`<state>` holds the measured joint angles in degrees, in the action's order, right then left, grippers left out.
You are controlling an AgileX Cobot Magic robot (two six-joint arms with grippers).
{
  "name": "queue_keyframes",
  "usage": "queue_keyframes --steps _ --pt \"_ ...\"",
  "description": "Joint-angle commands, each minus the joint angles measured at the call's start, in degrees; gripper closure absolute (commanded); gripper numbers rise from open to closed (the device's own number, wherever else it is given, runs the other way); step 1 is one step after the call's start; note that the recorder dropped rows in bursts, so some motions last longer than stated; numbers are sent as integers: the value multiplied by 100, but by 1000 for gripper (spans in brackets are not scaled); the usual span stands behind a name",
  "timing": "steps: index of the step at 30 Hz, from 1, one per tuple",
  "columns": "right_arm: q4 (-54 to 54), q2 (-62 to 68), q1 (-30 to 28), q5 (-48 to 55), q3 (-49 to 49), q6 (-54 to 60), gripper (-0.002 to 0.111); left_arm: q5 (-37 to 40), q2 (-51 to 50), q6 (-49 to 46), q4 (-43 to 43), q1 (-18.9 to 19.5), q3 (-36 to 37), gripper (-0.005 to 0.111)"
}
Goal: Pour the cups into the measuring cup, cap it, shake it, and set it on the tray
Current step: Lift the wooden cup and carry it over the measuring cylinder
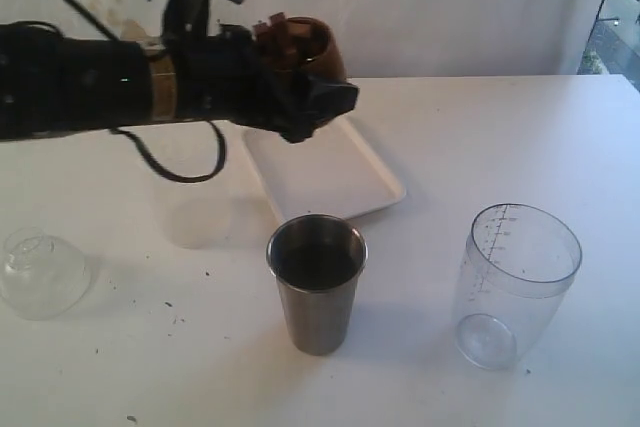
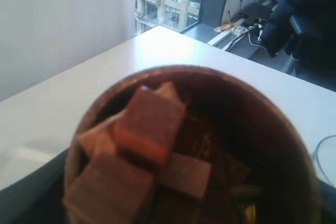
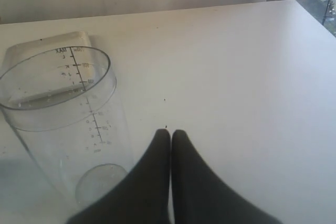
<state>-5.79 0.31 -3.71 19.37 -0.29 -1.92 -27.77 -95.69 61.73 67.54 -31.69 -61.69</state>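
Count: I have two cups, one measuring cup, one tray and one other clear vessel on the white desk (image 1: 450, 147), with two grippers at work.
Left gripper (image 1: 310, 79): it is clamped on the small rounded brown wooden cup (image 1: 325, 52), which is lifted clear of the desk.
Brown wooden cup: one. In the exterior view it hangs over the far end of the tray. My left wrist view looks straight into its mouth (image 2: 252, 108), where several brown blocky pieces (image 2: 149, 124) lie.
Steel tumbler: one tall tapered stainless-steel tumbler (image 1: 318, 297) stands upright on the desk, just in front of the tray, with nothing holding it.
Measuring cup: one clear plastic cylindrical measuring cup (image 1: 515, 277) with printed marks up its side stands upright and uncapped on the desk, to the right of the tumbler and apart from it.
Tray: one flat white rectangular tray (image 1: 340, 172) with rounded corners lies on the desk behind the tumbler, with nothing standing on it.
Right gripper (image 3: 170, 137): its two dark fingers are pressed together on nothing. It sits just beside the measuring cup (image 3: 68, 108) and is not touching it.
Left edge: one clear rounded plastic vessel (image 1: 40, 272) rests on the desk, well apart from the rest.
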Motion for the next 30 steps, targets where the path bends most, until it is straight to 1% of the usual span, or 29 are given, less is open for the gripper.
queue_keyframes --steps 1,7,11,16,18,21,23,26,27,30 --pt "11 -31 -29 -12 29 -31 108 371 -674 76 76 -574 -942 107" --pt "11 -31 -29 -12 29 -31 108 797 -1569 101 586 -1008 -2128 107" --pt "11 -31 -29 -12 29 -31 108 926 -1944 170 1017 -1147 -2600 107" --pt "11 -31 -29 -12 29 -31 108 1031 -2017 270 1826 -1441 -2700 107" --pt "11 -31 -29 -12 29 -31 108 1375 -2017 297 2267 -1646 -2700 107" --pt "11 -31 -29 -12 29 -31 108 1485 -2017 276 2522 -1767 -2700 107" --pt "11 -31 -29 -12 29 -31 108 1507 -1965 276 2768 -1767 -2700 107" --pt "11 -31 -29 -12 29 -31 108 1718 -1899 276 2839 -1767 -2700 107" --pt "11 -31 -29 -12 29 -31 108 1729 -1831 276 3007 -1767 -2700 107" --pt "11 -31 -29 -12 29 -31 108 1517 -1626 276 3088 -1767 -2700 107"
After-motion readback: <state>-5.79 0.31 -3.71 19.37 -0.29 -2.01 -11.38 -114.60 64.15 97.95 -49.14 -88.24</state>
